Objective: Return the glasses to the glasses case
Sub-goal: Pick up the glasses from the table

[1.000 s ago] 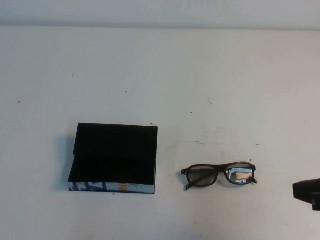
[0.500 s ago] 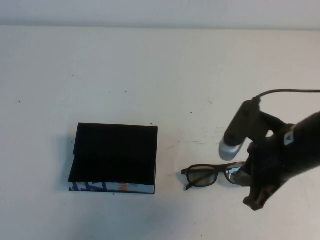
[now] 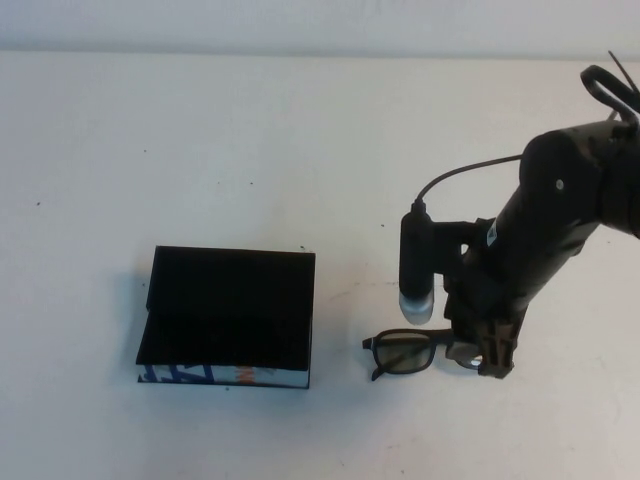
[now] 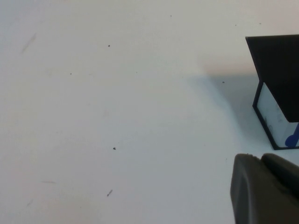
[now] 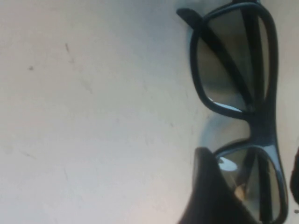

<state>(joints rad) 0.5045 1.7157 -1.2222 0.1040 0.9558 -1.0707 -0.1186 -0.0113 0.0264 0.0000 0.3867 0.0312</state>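
The black thick-rimmed rectangular plastic glasses (image 3: pixel 415 352) lie flat on the white table (image 3: pixel 300 140), well apart at 3 o'clock from the flat black rectangular glasses case (image 3: pixel 228 316). The right gripper (image 3: pixel 487 352) is lowered over their right lens, fingers spread and straddling the frame. The left gripper (image 4: pixel 266 189) is held up away from the case; it is shut and empty.

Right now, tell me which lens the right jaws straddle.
The glasses' lens farther from the glasses case; the right gripper covers it. The left gripper is held up away from the case.
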